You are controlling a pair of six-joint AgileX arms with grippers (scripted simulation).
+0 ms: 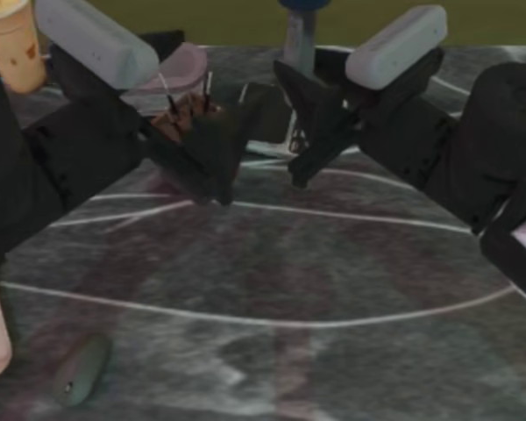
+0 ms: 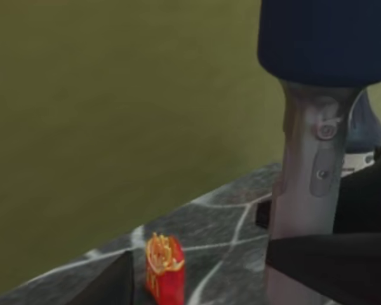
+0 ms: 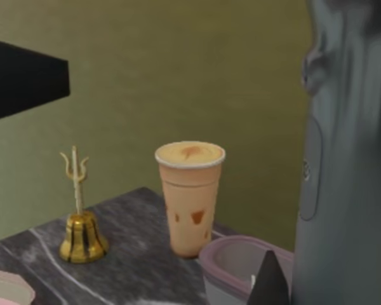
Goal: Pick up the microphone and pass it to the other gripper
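The microphone (image 1: 298, 46) stands upright off the table at the far middle, its dark blue head cut off by the picture's top edge. My right gripper (image 1: 305, 140) is shut on its silver handle. In the left wrist view black parts of that gripper sit on both sides of the handle (image 2: 308, 178). In the right wrist view the handle (image 3: 346, 159) looms close beside one pointed fingertip (image 3: 270, 283). The other gripper, my left one (image 1: 221, 180), is open. Its fingers (image 2: 114, 283) are spread wide, and they are still short of the handle.
A tan cup (image 1: 9, 44) (image 3: 190, 197), a gold bell (image 3: 81, 235) and a pink-rimmed bowl (image 1: 180, 66) (image 3: 241, 267) stand at the far left. A red box of fries (image 2: 165, 273) is near the far edge. A grey oval object (image 1: 81, 368) lies at the near left.
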